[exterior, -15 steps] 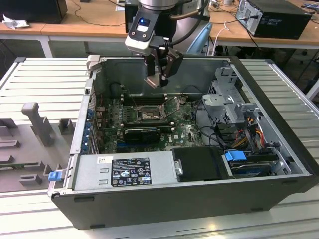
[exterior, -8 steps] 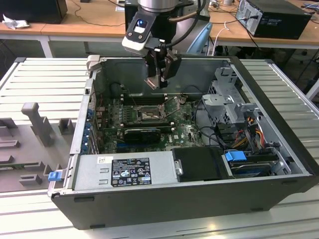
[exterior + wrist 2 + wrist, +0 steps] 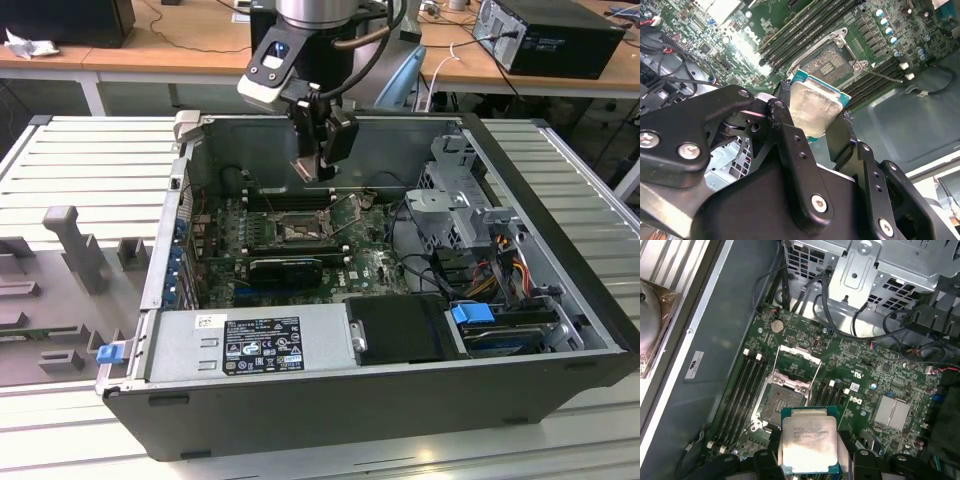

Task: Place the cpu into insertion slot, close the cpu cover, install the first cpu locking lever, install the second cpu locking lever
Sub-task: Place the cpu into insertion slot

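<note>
Ribbed grey metal panels form the tabletop [image 3: 80,160], which carries an open computer case [image 3: 400,400] lying on its side. Grey fixture blocks [image 3: 75,240] sit on the tabletop at the exterior view's left. Wooden benches with cables and black equipment stand behind.

Inside the case:
- A green motherboard [image 3: 370,265] lies flat on the case floor.
- A labelled power supply [image 3: 250,345] occupies the near edge.
- A metal drive cage [image 3: 450,200] stands at the exterior view's right.

The arm reaches down into the case from above. Its end effector [image 3: 322,165] is clenched on the cpu [image 3: 809,442]. The black fingers [image 3: 790,130] press against two opposite edges of the chip. The cpu's silvery top faces the wrist cameras, and its green substrate edge shows around the metal.

The cpu hangs above the motherboard, clear of it, and is not seated. In the first wrist view it sits just beside the insertion slot [image 3: 782,400] and overlaps the slot's near rim.

The insertion slot is empty and its dark centre is exposed. The cpu cover [image 3: 800,350] is swung open, hinged at the far side of the slot. Long black memory slots [image 3: 747,385] run alongside the slot.
</note>
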Controlling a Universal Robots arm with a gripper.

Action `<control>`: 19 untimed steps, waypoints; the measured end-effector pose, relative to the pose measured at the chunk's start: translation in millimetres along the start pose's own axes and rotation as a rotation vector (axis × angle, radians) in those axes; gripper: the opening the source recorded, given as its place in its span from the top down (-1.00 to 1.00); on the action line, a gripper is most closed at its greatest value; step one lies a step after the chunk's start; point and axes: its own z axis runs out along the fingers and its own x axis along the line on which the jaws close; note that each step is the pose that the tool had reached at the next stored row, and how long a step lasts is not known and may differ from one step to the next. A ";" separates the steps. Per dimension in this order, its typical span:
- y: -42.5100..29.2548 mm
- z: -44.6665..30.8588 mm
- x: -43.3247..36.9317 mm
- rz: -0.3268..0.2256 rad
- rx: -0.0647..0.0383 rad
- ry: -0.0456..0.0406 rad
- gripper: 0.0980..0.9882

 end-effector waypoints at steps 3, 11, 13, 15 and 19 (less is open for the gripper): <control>-0.1 1.4 0.0 0.000 0.001 0.0001 0.04; -0.3 5.3 -0.1 0.000 0.004 0.0014 0.04; -0.4 6.5 -0.1 0.000 0.004 0.0014 0.04; -0.5 7.8 -0.2 0.000 0.005 0.0017 0.04; -0.6 9.4 -0.2 0.000 0.005 0.0018 0.04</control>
